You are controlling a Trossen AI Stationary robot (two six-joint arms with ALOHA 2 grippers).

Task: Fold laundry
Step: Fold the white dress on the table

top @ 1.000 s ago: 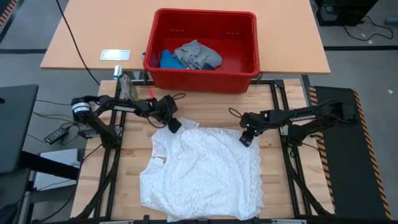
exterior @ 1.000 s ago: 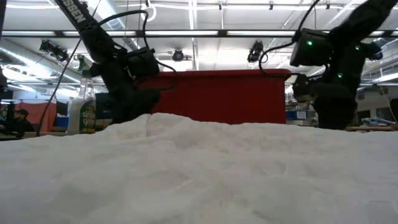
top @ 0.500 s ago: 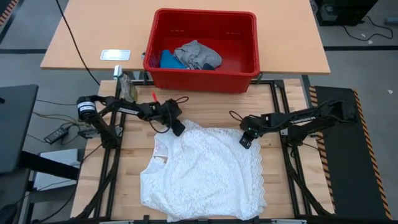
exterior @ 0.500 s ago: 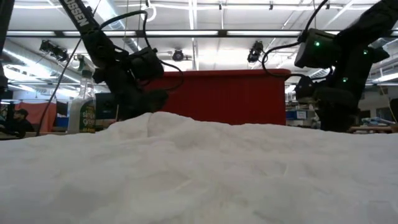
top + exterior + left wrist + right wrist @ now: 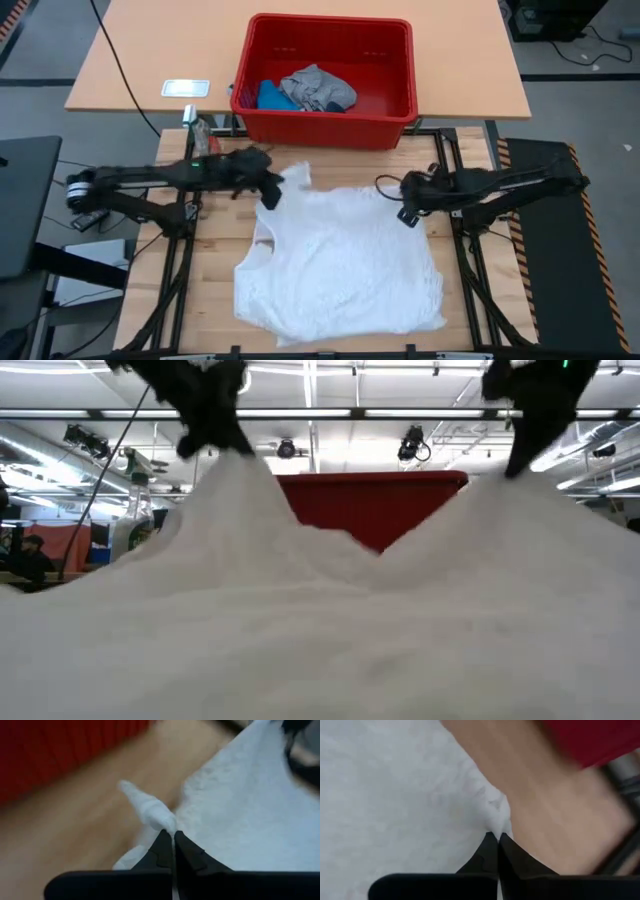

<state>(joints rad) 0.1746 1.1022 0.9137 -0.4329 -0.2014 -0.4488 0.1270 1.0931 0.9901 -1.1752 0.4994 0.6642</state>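
A white lacy garment [image 5: 340, 270] lies spread on the wooden table, its far edge raised in two peaks [image 5: 235, 480]. My left gripper [image 5: 272, 195] is shut on the garment's far left corner. My right gripper [image 5: 408, 215] is shut on its far right corner. Between the peaks the cloth sags [image 5: 375, 550]. The near part rests on the table. A grey garment [image 5: 318, 88] and a bright blue one [image 5: 272, 97] lie in the red basket [image 5: 400, 110]. My left gripper pinches the garment's far left corner [image 5: 155, 815] between its two fingertips, slanting down from the table's left. The corner bunches into a small tuft beyond the fingers. The cloth hangs from there down to the table. My right gripper pinches the far right corner [image 5: 497, 817] between its two fingertips, slanting down from the table's right. A small tuft of cloth sticks out past the fingers. The cloth drops away from the hold to the table.
The red basket stands on the far table just beyond the work table's far edge. A bottle [image 5: 200, 135] stands near the left arm's far side. A small white card [image 5: 186, 88] lies on the far table. Bare wood [image 5: 345, 170] shows between garment and basket.
Both grippers have shut on the garment's far corners and risen, drawing back a little toward their own sides. The far edge has lifted off the table into two peaks with a sag between; the near part has stayed on the table.
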